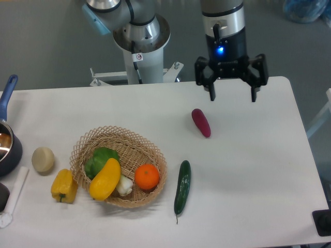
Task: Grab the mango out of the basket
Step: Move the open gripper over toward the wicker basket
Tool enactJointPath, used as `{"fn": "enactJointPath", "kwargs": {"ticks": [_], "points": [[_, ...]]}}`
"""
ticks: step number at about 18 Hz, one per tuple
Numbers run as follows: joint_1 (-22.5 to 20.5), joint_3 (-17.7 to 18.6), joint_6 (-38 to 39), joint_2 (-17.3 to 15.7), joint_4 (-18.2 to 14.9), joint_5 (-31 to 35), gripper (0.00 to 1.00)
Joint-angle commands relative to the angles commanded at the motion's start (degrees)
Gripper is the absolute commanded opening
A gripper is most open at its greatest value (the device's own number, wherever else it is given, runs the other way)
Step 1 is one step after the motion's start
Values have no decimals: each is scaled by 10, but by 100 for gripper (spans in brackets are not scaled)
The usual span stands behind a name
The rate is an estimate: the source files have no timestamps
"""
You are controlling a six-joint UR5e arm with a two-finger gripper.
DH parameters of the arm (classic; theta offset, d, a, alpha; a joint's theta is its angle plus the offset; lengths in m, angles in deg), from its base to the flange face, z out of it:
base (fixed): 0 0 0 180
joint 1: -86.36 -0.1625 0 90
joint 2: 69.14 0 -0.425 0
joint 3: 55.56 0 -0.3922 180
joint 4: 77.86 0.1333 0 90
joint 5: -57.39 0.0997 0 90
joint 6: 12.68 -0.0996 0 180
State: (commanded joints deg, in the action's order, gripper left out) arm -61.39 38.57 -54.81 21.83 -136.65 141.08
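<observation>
Judging by how things lie, we are at the very start of the job: nothing has been lifted, and the whole of the reach, descent, grasp and lift is left to do. Our gripper (pixel 231 95) hangs in the upper middle of the frame, above the far edge of the table (pixel 258 170), with its two fingers spread wide and nothing between them. It is well apart from the basket (pixel 83 147), which sits in the lower left part of the frame.

The mango (pixel 105 179) lies inside that basket, toward its lower left side, untouched. It is a smooth, elongated yellow fruit with a warmer orange tinge, tilted so its upper end points up and to the right. Its upper end rests against a green leafy vegetable (pixel 99 159), and a pale whitish item (pixel 124 185) lies just beside it on the right, with the round orange (pixel 147 176) further right in the basket. The lower end seems to ride on the woven rim.

We should not confuse it with the lumpy yellow bell pepper (pixel 63 186), which stands outside the basket, just beside its left edge.

In our judgement the mango's upper surface is exposed, so a grasp across its narrow width looks feasible, though its smooth skin could slip.
</observation>
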Motion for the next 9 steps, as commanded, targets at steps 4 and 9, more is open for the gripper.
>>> {"fn": "enactJointPath", "kwargs": {"ticks": [4, 9], "points": [[16, 11, 46, 3, 0, -61, 100], [53, 28, 99, 29, 0, -99, 100]]}}
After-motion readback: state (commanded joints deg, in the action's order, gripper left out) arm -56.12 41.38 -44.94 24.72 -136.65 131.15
